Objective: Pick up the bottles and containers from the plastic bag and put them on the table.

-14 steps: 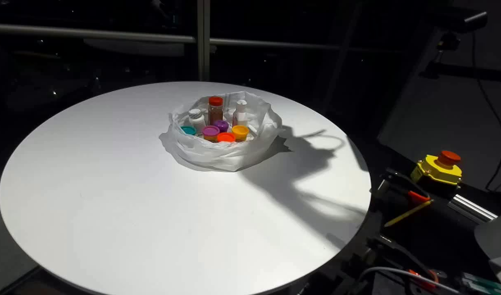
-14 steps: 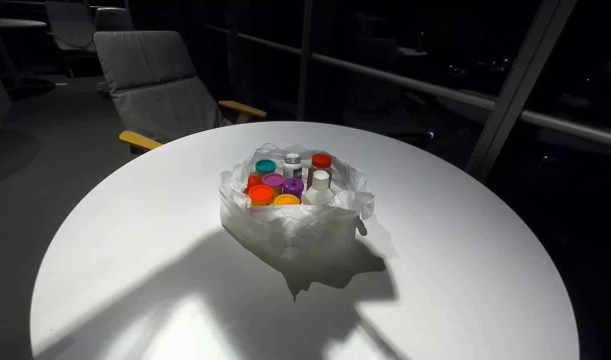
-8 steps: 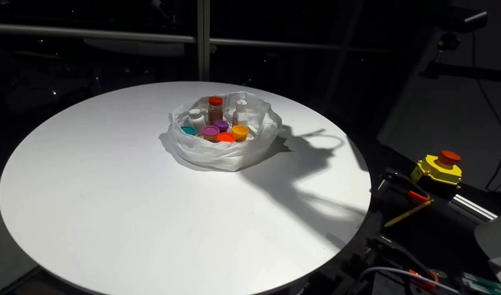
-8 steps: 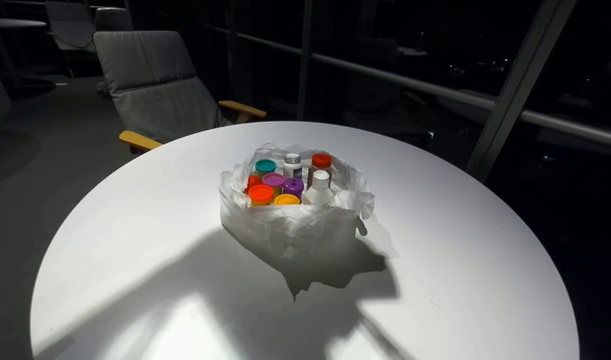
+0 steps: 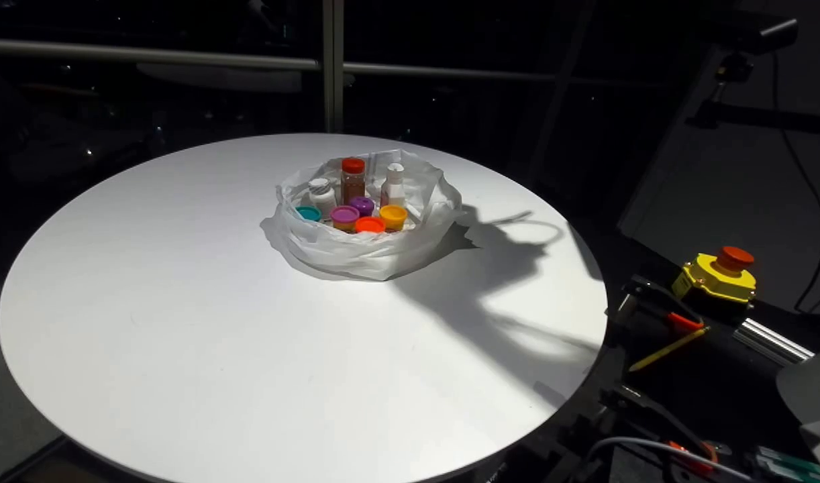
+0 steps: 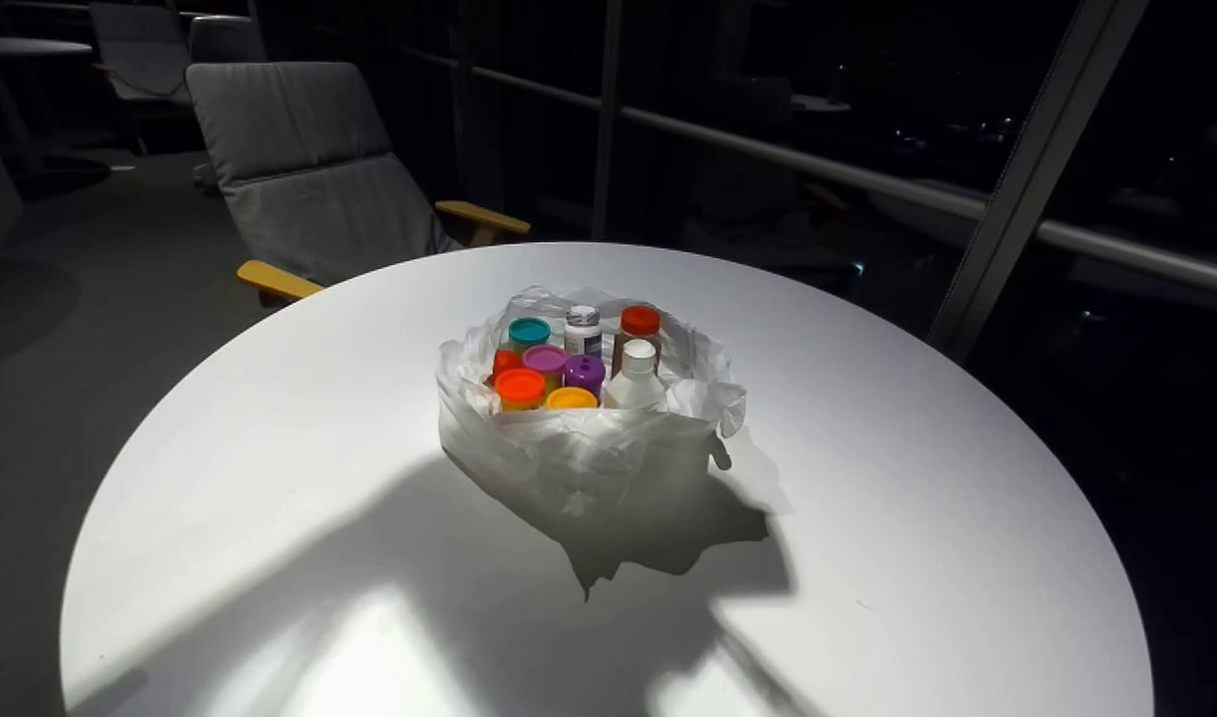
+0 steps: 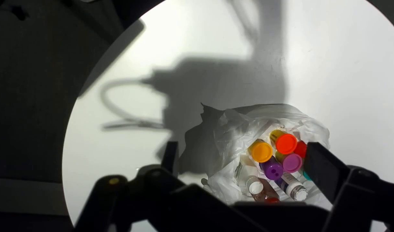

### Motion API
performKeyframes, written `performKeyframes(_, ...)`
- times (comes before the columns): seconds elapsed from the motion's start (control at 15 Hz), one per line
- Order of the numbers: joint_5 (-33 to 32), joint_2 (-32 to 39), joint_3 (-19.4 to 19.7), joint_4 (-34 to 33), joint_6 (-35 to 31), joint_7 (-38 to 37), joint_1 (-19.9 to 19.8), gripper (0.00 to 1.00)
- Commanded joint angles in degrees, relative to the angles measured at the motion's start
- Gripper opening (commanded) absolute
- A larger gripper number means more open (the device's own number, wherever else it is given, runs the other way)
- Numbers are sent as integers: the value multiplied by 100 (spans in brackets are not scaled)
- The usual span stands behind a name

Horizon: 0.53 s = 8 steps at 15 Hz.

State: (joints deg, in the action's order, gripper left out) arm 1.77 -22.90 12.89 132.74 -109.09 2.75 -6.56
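In the wrist view, the black two-fingered Robotiq gripper (image 7: 243, 154) extends up from the bottom edge, its jaws spread wide. The dark, blocky fingertips (image 7: 322, 169) stand well apart, facing each other across the gap. Jointed black linkages (image 7: 156, 180) sit below them, one bearing a small round yellow spot (image 7: 113, 181).

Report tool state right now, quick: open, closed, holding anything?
Tool: open, jaws wide apart in the wrist view, holding nothing; not visible in either exterior view.
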Motion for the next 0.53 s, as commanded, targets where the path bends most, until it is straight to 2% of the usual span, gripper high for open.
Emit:
performKeyframes(0.0,39,13,-91,-13,15,36,-106,100)
performKeyframes(0.2,20,276,-361,68,-285,-191,34,100)
performKeyframes(0.47,-126,1107,-959,191,-1355,-1151,139,100)
